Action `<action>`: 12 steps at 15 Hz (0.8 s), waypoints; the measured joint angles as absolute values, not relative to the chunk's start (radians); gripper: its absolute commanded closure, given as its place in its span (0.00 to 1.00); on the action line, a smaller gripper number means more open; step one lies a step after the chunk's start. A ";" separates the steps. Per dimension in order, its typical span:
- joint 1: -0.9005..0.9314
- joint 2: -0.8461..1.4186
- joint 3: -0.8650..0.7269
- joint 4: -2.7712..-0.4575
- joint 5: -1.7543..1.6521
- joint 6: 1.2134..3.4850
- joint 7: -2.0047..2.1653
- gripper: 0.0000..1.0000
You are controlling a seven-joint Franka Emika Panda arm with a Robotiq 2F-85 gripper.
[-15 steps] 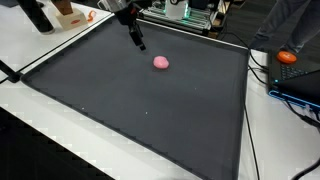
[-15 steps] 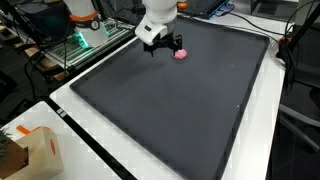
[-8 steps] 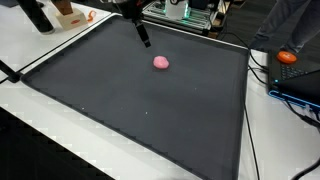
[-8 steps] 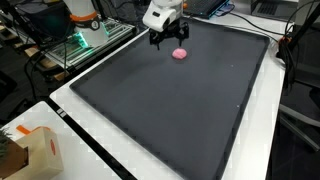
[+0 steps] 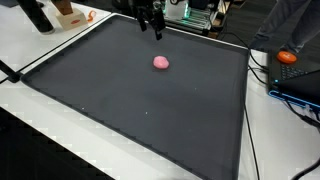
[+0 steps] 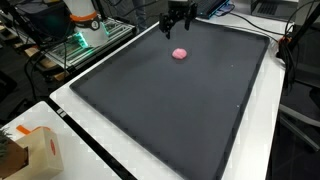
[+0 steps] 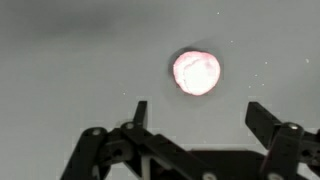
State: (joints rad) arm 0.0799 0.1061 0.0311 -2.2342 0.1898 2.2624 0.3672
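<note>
A small pink ball (image 5: 160, 62) (image 6: 180, 54) lies on the dark mat (image 5: 140, 100) (image 6: 170, 110), toward its far end. My gripper (image 5: 154, 26) (image 6: 178, 22) hangs in the air above and just beyond the ball, not touching it. In the wrist view the ball (image 7: 196, 72) shows bright and rounded on the mat, ahead of the gripper (image 7: 200, 118). Both fingers stand wide apart with nothing between them.
The mat lies on a white table (image 6: 70, 125). A cardboard box (image 6: 28, 152) stands at a corner. An orange object (image 5: 288, 57) and cables lie beside the mat. Equipment with green lights (image 6: 80, 42) stands behind the table.
The gripper has risen and moved toward the far edge of the mat, drawing away from the ball. The ball has stayed in place.
</note>
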 measured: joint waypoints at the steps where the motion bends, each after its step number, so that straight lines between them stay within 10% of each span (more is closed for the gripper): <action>1: 0.087 0.097 0.041 -2.230 0.174 2.262 0.343 0.00; 12: 0.118 0.039 0.090 -2.221 0.132 2.264 0.175 0.00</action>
State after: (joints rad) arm 0.1176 0.0391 0.0898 -2.2215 0.1324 2.2638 0.1747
